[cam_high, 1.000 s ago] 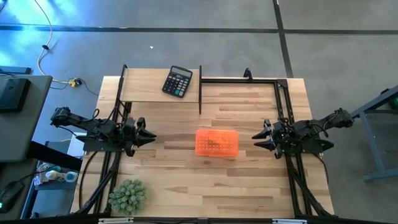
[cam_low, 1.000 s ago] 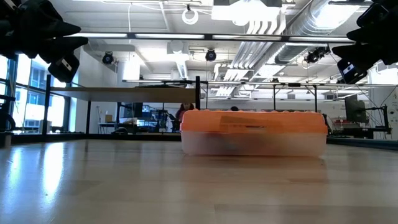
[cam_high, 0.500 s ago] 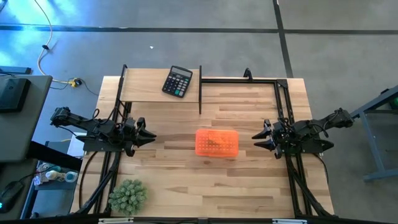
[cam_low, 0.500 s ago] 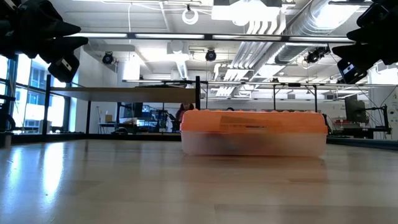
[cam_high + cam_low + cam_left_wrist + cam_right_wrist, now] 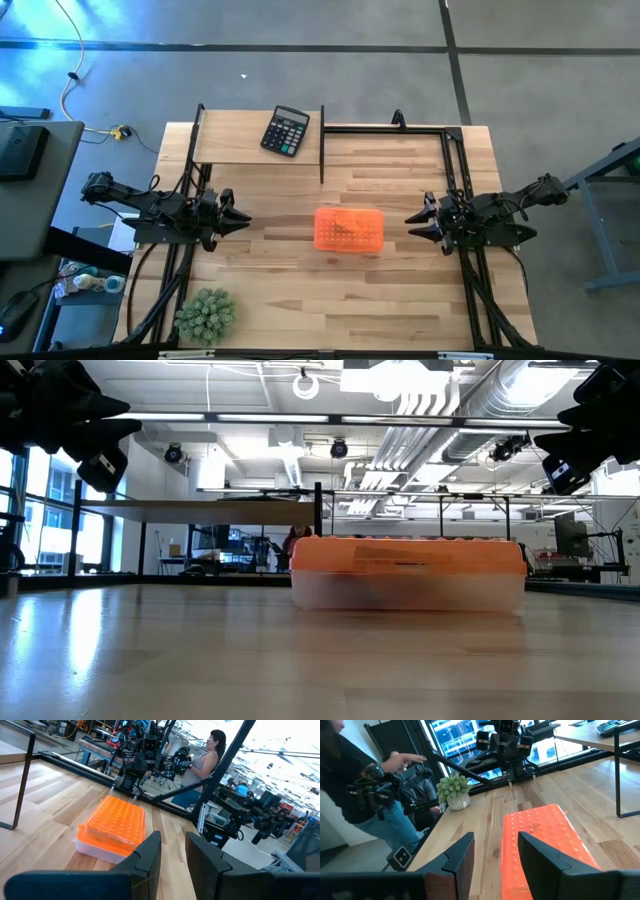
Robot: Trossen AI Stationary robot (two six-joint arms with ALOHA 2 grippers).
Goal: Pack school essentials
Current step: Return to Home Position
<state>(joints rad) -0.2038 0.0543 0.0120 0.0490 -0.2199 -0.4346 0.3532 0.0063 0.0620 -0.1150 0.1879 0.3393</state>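
Note:
A clear plastic box with an orange lid (image 5: 349, 229) rests flat on the middle of the wooden table, also seen in the low view (image 5: 407, 572). The lid is on. The school essentials are hidden; only a dim dark shape shows through the lid from above. My left gripper (image 5: 240, 220) hangs level at the table's left edge, pointing at the box (image 5: 112, 825), its fingers a little apart (image 5: 172, 855). My right gripper (image 5: 412, 222) hangs level at the right edge, facing the box (image 5: 545, 840), its fingers apart (image 5: 495, 855). Neither holds anything.
A black calculator (image 5: 285, 131) lies on a raised shelf at the far left. A spiky green plant (image 5: 206, 314) stands at the near left corner. A black frame (image 5: 385, 128) runs along the far and right sides. People stand beyond the table (image 5: 207, 755) (image 5: 350, 785).

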